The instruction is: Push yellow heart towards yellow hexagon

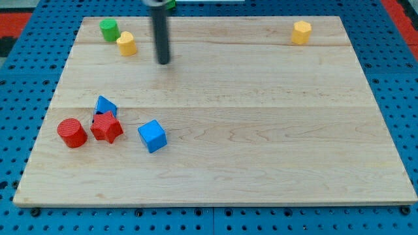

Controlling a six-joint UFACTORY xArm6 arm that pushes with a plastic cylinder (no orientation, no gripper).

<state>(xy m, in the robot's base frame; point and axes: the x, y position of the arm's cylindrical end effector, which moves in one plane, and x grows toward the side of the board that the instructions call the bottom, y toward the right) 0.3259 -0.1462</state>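
Pale, smooth-grained wooden board (261, 130) under matt plastic-looking blocks, on blue perforated metal-looking base (26, 85).

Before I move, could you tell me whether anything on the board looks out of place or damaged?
Nothing stands out. The yellow heart sits beside the green block at the view's top left, my tip just to its right, not touching. The yellow hexagon sits alone, top right. All blocks look intact.

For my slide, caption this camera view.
My tip sits right of the yellow heart; yellow hexagon far right.
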